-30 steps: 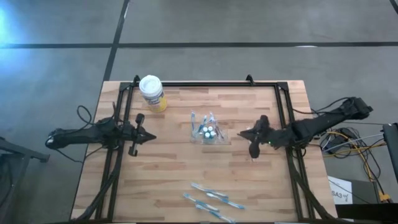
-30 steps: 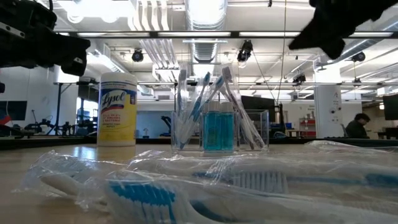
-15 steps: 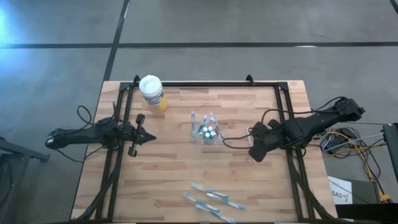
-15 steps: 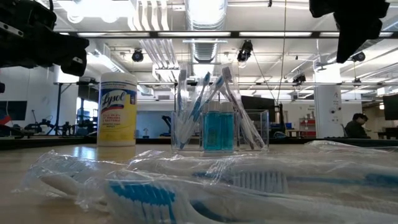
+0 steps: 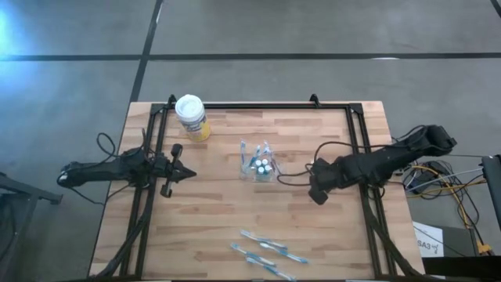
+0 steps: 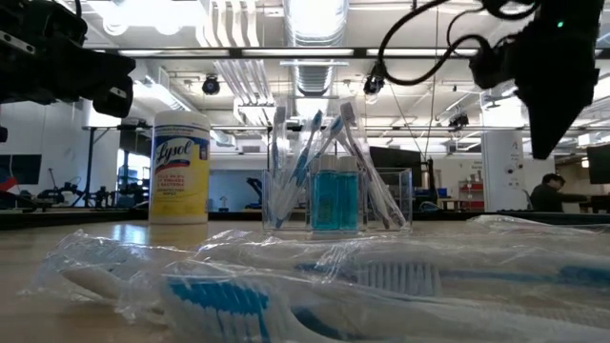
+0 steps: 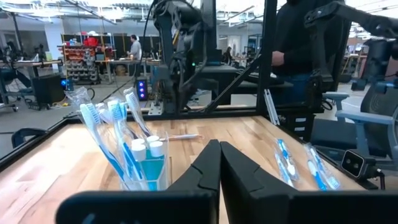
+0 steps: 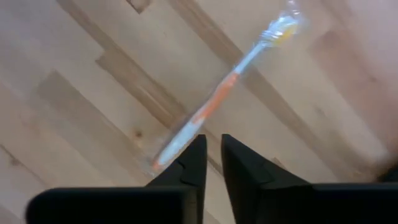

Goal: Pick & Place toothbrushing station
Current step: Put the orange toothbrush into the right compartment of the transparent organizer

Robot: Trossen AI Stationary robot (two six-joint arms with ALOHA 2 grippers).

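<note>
Right of centre in the high view, the right gripper [image 5: 316,193] hangs over bare wood, its fingers nearly together on nothing. In its wrist view a wrapped orange toothbrush [image 8: 211,109] lies flat and diagonal just beyond the fingertips. It looks light, thin and stiff, with a slick, crinkly wrapper likely to slide, so the mid-handle seems the surest place to pinch. The clear holder [image 5: 258,165], with blue-and-white toothbrushes and small tubes, stands at table centre. More wrapped toothbrushes [image 5: 270,252] lie at lower centre. The left gripper [image 5: 188,172] waits at left, fingers together.
</note>
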